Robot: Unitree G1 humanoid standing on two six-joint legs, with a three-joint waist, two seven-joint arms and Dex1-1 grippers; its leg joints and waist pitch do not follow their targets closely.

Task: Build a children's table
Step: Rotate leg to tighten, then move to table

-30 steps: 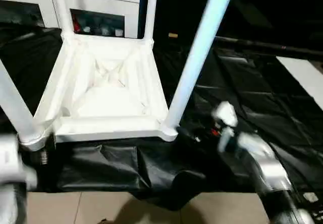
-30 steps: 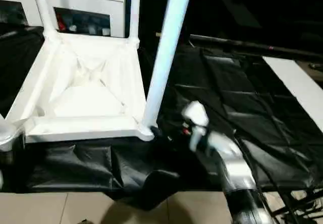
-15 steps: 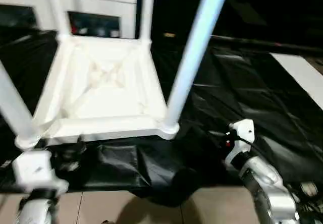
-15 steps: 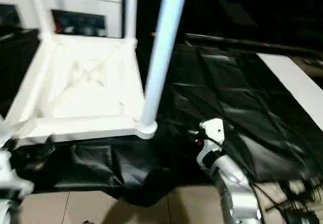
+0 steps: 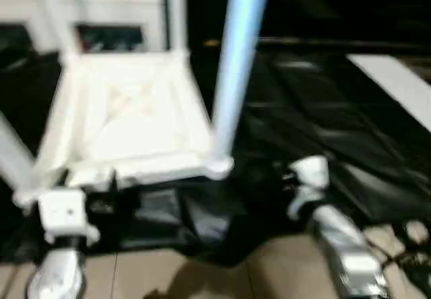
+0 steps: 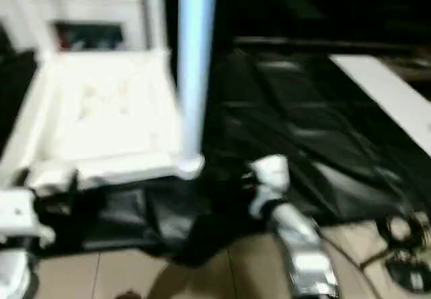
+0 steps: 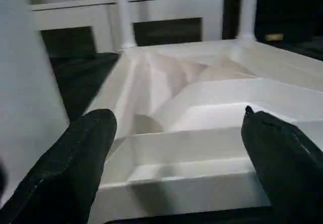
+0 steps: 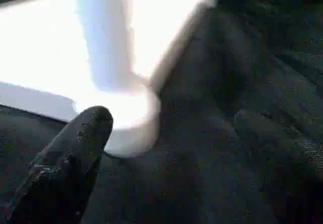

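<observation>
- White plastic children's table point(image 5: 128, 120) lies upside down on the black plastic sheet point(image 5: 323, 124), ribbed underside up. Judged reason: sockets face up so legs drop in from above.
- Four long white tapered tube legs stand in the round corner sockets: near-right leg point(image 5: 232, 70), near-left leg point(image 5: 13, 161), two far legs point(image 5: 176, 13) & point(image 5: 50, 13) (tops cut off by the frame). Looks like all legs are in, so build seems near done; flipping it upright is prob. what's left.
- Left gripper point(image 7: 176, 148): two black fingers point(image 7: 75, 158) spread wide, nothing between them, aimed at the tabletop's near rim, just short of it. Empty.
- Right gripper point(image 8: 166, 153): fingers point(image 8: 70, 153) also wide apart, holding nothing, pointing at the base of the near-right leg & its socket point(image 8: 121, 118); near, not touching.
- Edges: near rim of the tabletop runs between the two grippers; the sheet bunches up under it, near the tiled floor point(image 5: 202, 279).
- Room: open sheet to the right of the table, well clear. White cabinet with glass doors point(image 5: 101, 29) sits close behind the far legs, so little space that way. Cables point(image 6: 404, 245) on the floor by the right arm – snag risk if it swings out.
</observation>
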